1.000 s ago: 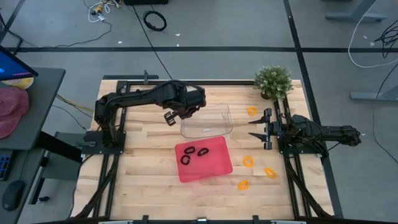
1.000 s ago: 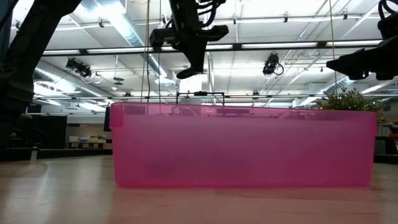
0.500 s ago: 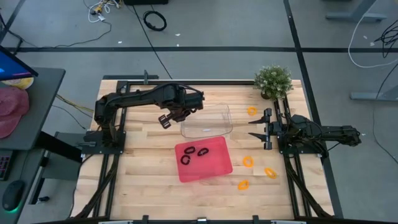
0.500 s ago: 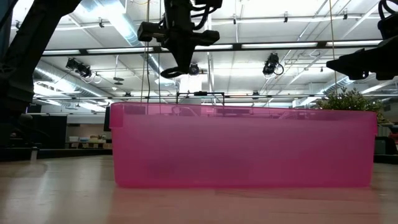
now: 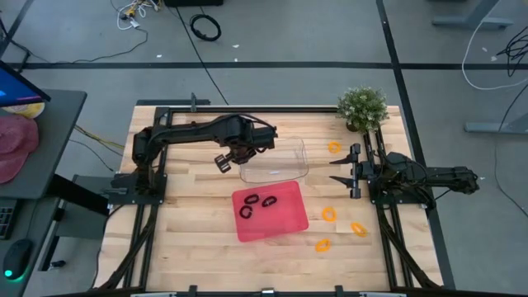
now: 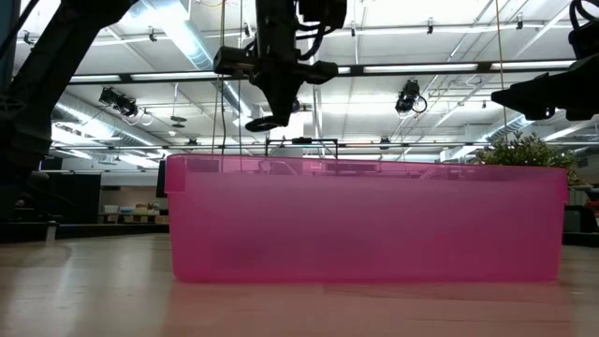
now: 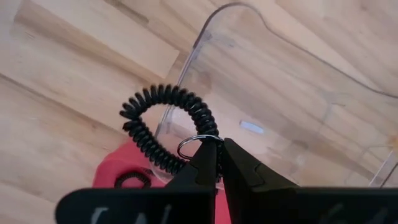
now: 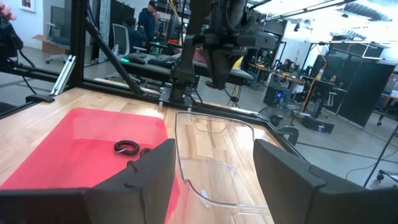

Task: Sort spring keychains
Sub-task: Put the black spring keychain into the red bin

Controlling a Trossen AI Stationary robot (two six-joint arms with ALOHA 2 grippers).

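The left tool (image 7: 216, 163) is clamped on a black spring keychain (image 7: 166, 127), gripping it by its metal ring (image 7: 194, 144) above the near edge of the clear tray (image 5: 276, 161). Three black keychains (image 5: 258, 204) lie in the red tray (image 5: 285, 223). Four orange keychains (image 5: 330, 214) rest on the counter (image 5: 190, 206) near the right tool (image 5: 336, 169), which waits with fingers apart beside the plant (image 5: 363, 107).

keychains (image 5: 258, 204) in tray (image 5: 290, 221), bin (image 5: 285, 165) behind
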